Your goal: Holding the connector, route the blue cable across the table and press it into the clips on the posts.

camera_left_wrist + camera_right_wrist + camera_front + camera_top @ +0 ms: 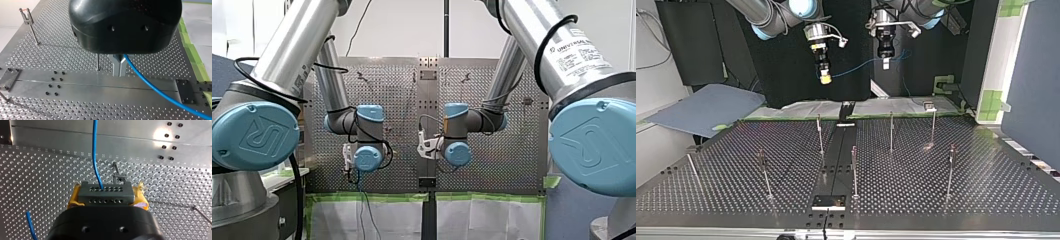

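My right gripper (107, 197) clamps the rigid connector (105, 191), a firm hold. My left gripper (119, 71), at its 3 o'clock in the top view, pinches the light, limp blue cable (150, 85).

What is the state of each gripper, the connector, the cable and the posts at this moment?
Right gripper: shut on the connector.
Left gripper: shut on the cable.
Connector: gripped, with the cable plugged into it.
Cable: hangs in the air between both grippers, in no clip.
Posts: upright, their clips empty.
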